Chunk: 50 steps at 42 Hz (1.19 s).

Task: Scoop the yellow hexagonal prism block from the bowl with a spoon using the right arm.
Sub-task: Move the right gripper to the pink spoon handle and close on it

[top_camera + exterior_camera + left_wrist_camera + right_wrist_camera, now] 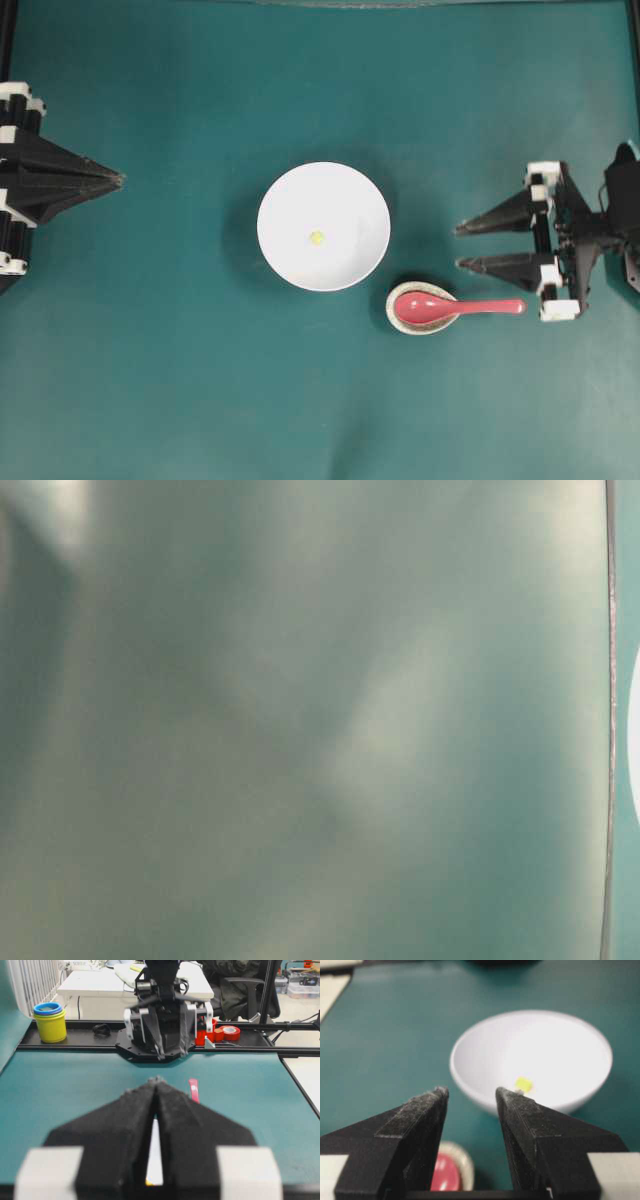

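Spoon rests scoop-up in a small speckled dish, handle toward the right tool, presumably staged for pickup. Right tool stands wide, empty. Left tool is pinched together, idle. Yellow block lies mid-bowl.

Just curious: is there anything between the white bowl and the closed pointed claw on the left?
Nothing: overhead, only bare green table lies between the bowl and the left gripper.
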{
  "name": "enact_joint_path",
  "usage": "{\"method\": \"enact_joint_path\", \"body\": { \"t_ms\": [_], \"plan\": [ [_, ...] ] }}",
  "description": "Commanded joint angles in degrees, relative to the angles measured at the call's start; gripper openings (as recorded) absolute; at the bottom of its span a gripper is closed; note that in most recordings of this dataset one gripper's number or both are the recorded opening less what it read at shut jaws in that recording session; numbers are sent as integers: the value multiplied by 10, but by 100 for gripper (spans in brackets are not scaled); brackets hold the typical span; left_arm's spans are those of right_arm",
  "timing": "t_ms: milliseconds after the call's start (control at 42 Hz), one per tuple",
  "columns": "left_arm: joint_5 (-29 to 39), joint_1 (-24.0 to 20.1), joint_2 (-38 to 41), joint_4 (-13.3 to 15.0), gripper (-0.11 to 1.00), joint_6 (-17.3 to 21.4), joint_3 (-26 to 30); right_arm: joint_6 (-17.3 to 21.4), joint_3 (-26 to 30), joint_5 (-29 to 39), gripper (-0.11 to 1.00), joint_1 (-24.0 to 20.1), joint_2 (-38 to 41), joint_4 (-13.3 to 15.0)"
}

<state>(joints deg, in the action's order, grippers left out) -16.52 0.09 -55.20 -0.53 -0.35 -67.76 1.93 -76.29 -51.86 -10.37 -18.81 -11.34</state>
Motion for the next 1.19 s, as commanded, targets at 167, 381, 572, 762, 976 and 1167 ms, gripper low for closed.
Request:
{"method": "enact_joint_path", "body": {
  "t_ms": [167,381,572,762,976,1167],
  "plan": [
    [-3,-1,3,-1,0,0,11,0,-14,-122,51,-111,102,-124],
    [-2,-1,4,-1,0,0,11,1,2,-179,51,-191,197,-188],
    [0,-1,1,-1,0,0,11,4,11,-198,51,-224,246,-215],
    [0,-1,-1,-1,0,0,11,14,3,-198,51,-239,256,-221],
    [1,-1,-1,-1,0,0,11,21,-6,-189,51,-239,257,-223],
    [1,-1,-1,-1,0,0,11,22,-5,-170,51,-239,265,-223]
  ]
}}
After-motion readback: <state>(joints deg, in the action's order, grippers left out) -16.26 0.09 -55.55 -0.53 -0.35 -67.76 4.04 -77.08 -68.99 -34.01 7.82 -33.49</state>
